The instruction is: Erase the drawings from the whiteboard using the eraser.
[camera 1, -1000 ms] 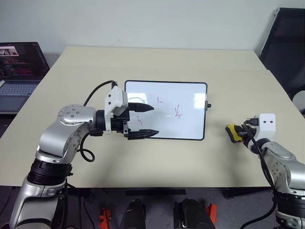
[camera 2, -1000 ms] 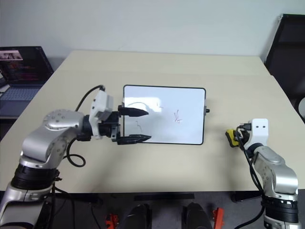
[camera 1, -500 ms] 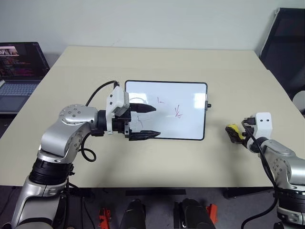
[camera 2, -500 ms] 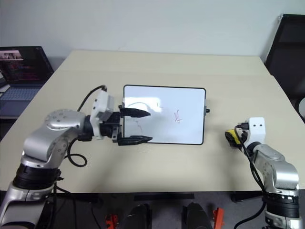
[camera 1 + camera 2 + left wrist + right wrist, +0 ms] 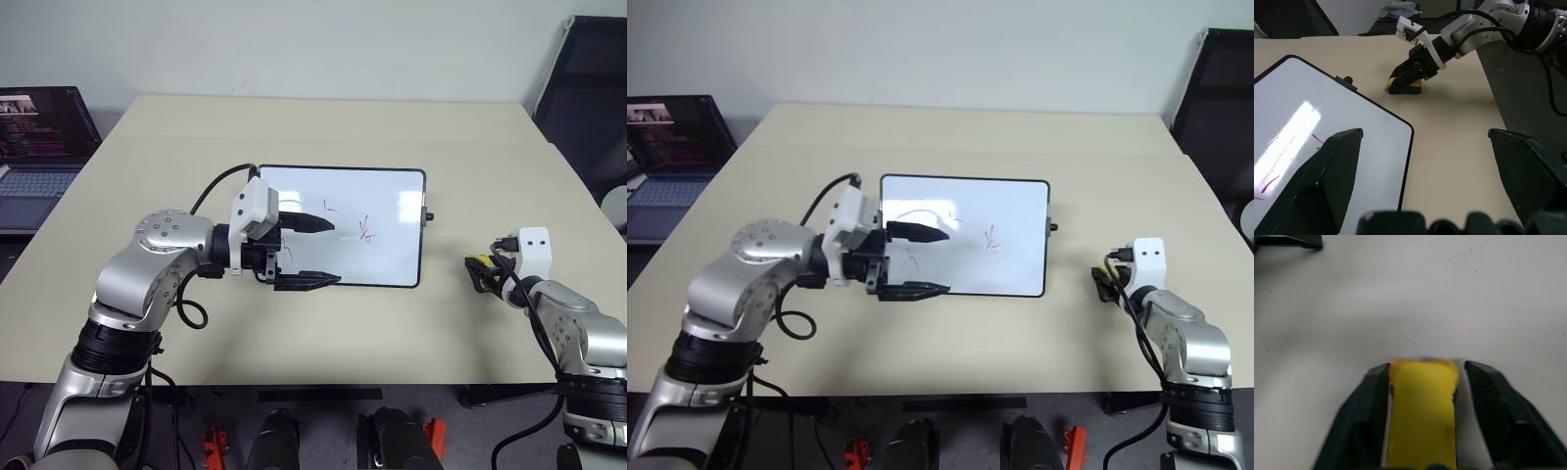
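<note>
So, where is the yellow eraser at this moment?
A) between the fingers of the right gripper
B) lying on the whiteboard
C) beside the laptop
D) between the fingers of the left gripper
A: the eraser sits between the black fingers of the right gripper, on the table beyond the whiteboard.

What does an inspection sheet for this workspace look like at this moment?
Surface: beige table, no spills seen.
Job's things: whiteboard lies flat mid-table; drawings unerased; yellow eraser on the table to the board's right.
Clutter: nothing seen.
Grippers: left gripper open, over the board's left part; right gripper has a finger on each side of the eraser, a gap showing on one side; grip not confirmed.
Cables: black cable loops at the left wrist, another runs along the right forearm.
Surroundings: open laptop left of the table, dark chair at the right.
</note>
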`<state>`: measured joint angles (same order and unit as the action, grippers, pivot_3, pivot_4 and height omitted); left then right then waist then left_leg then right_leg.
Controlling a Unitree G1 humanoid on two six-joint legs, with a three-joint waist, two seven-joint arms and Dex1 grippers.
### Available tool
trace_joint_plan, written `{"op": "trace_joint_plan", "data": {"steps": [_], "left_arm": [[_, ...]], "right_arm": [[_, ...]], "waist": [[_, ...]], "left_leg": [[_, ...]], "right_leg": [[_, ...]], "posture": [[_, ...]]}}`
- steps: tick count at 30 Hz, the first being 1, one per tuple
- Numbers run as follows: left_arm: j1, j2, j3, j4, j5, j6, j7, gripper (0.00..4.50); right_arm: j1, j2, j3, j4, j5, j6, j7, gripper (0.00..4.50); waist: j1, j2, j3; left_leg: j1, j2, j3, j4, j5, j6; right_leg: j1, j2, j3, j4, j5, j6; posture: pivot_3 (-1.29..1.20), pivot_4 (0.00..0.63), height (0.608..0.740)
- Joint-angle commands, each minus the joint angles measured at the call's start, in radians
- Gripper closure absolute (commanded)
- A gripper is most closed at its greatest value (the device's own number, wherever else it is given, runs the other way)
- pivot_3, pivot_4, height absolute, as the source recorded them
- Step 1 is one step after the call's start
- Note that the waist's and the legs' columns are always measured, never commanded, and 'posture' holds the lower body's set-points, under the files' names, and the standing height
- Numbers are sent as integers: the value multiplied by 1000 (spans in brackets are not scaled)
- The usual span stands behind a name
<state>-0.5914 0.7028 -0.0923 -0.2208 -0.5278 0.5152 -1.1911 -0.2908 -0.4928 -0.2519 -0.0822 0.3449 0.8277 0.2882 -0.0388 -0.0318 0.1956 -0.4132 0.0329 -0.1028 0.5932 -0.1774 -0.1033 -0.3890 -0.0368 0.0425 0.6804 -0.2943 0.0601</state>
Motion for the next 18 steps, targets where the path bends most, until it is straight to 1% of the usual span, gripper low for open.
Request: {"op": "trace_joint_plan", "data": {"steps": [1,2,5,10,15,18], "left_arm": [[2,7,17,-13,0,-16,-3,0],[6,10,20,-14,0,-15,-2,0],[27,22,37,-13,3,-8,13,0],[85,50,102,-16,-3,18,77,0],[158,62,162,-68,-15,55,156,0],[190,50,195,-89,-22,80,215,0]], "right_arm": [[-9,-6,-11,-20,7,-10,14,3316],[-8,-5,-12,-22,6,-10,15,3421],[-1,-1,-13,-40,10,-5,18,3432],[32,6,-28,-130,37,31,22,3487],[85,-9,-18,-311,69,50,35,3490],[79,-8,14,-443,80,54,35,3503]], "waist": [[0,0,0],[0,0,0],[-1,0,0],[-3,0,0],[-2,0,0],[-3,0,0]], "left_leg": [[0,0,0,0,0,0],[0,0,0,0,0,0],[0,0,0,0,0,0],[0,0,0,0,0,0],[0,0,0,0,0,0],[0,0,-1,0,0,0]], "right_leg": [[0,0,0,0,0,0],[0,0,0,0,0,0],[0,0,0,0,0,0],[0,0,0,0,0,0],[0,0,0,0,0,0],[0,0,0,0,0,1]], "posture": [[0,150,740],[0,150,740],[0,150,740],[0,150,740],[0,150,740],[0,150,740]]}}
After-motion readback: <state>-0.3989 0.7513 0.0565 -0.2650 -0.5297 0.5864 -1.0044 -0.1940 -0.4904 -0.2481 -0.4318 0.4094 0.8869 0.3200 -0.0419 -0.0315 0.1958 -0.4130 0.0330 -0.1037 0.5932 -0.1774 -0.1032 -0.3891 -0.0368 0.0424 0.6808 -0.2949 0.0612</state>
